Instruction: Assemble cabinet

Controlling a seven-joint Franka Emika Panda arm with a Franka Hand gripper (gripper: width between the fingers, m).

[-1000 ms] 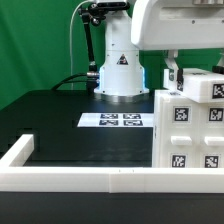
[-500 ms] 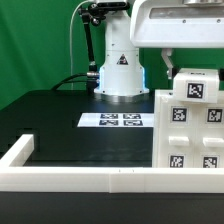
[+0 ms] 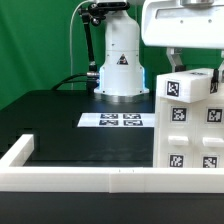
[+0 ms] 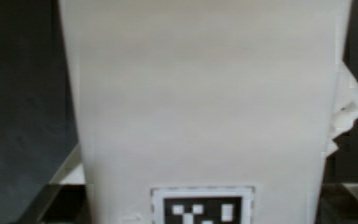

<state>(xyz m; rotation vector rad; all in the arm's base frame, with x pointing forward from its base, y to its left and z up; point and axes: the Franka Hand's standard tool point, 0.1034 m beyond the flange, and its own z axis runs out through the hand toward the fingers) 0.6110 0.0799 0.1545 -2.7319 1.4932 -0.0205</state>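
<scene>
exterior view: marker board beside cabinet, rail fronting.

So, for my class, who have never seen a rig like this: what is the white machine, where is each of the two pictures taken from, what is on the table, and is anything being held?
The white machine is a robot arm; its base stands at the back of the black table. The exterior view comes from a camera off the arm. The wrist view comes from a camera on the arm's wrist.

On the table lie the flat marker board, a long white rail along the near edge, and the cabinet, a large white box bearing black-and-white tags.

The gripper hangs over a tagged white piece at the cabinet's top. The wrist view is filled by a white surface, so a grip cannot be confirmed.
</scene>
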